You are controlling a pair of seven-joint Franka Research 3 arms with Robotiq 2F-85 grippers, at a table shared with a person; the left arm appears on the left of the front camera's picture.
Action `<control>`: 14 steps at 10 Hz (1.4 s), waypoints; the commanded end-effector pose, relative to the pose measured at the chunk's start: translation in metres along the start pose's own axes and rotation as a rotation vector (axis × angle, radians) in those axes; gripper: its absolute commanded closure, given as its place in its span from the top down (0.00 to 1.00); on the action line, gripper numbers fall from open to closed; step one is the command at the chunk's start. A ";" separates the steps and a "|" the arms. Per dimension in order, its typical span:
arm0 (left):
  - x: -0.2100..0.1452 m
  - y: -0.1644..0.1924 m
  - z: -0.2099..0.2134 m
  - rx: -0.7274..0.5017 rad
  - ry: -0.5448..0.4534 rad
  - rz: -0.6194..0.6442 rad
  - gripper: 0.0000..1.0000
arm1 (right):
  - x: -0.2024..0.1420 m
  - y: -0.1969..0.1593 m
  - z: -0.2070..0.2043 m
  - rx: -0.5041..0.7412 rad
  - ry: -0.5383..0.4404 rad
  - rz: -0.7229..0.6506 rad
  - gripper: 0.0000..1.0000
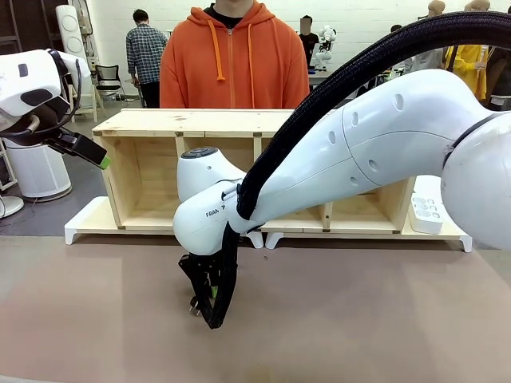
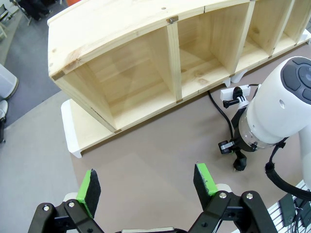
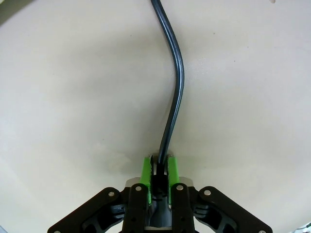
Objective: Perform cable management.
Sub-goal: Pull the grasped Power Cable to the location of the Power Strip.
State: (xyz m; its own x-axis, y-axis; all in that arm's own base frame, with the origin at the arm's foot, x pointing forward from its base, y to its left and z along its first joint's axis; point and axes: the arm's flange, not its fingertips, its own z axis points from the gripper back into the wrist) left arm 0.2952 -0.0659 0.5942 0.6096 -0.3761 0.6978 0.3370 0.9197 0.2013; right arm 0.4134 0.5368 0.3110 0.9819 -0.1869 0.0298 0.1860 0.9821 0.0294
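Right wrist view: the right gripper (image 3: 158, 169) is clamped on the cable (image 3: 178, 92), its green pads (image 3: 145, 170) pressed against the cord from both sides. From the pads the black cord runs away over the pale table top, bends once, and leaves at the top edge of the picture.

In the front view the right arm (image 1: 383, 136) reaches across the middle in front of the wooden shelf (image 1: 200, 121). Its gripper points down at the brown table (image 1: 359, 319), just in front of the shelf's middle. The small plug end (image 1: 194, 307) sticks out just beside the fingers, close over the table. A person in an orange hoodie (image 1: 234, 64) stands behind the shelf. A white power strip (image 1: 427, 214) lies on the white riser (image 1: 88, 219) at the shelf's right end.

The left gripper (image 2: 146, 183) hangs above the table in front of the shelf's left end, well apart from the cable. Its jaws stand wide apart with nothing between them. In the left wrist view the cord comes out from the foot of the shelf below its front edge. It curves forward over the table to the right gripper, which is under the white wrist.
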 end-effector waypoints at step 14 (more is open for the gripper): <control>0.001 0.000 0.000 0.002 -0.006 0.001 1.00 | -0.121 -0.192 0.122 0.110 -0.318 -0.325 0.16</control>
State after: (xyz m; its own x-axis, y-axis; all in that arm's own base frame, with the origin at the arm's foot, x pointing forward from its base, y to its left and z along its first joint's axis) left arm 0.2953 -0.0658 0.5943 0.6097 -0.3758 0.6979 0.3368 0.9199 0.2010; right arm 0.2684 0.3772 0.4260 0.8431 -0.4540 0.2884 0.4328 0.8910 0.1373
